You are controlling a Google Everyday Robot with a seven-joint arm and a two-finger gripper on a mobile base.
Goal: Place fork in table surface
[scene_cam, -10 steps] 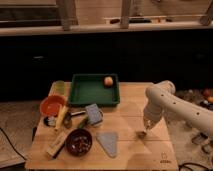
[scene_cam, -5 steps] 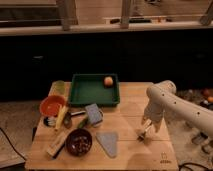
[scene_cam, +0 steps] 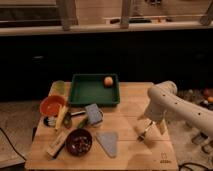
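Note:
The fork (scene_cam: 144, 133) is a slim pale utensil lying slanted at the right of the light wooden table surface (scene_cam: 130, 150), its lower tip at the wood. My gripper (scene_cam: 151, 124), at the end of the white arm (scene_cam: 172, 102) that reaches in from the right, is directly over the fork's upper end. Whether the fork is still held or rests freely on the wood does not show.
A green tray (scene_cam: 94, 90) with an orange ball (scene_cam: 108, 81) stands at the back middle. To the left are an orange bowl (scene_cam: 52, 105), a yellow-handled utensil (scene_cam: 61, 117), a grey sponge (scene_cam: 93, 114), a dark bowl (scene_cam: 78, 142) and a grey cloth (scene_cam: 108, 142).
The gripper has shifted slightly right and towards the table's front over the right side, with the fork under it. The fork has moved too; nothing else has.

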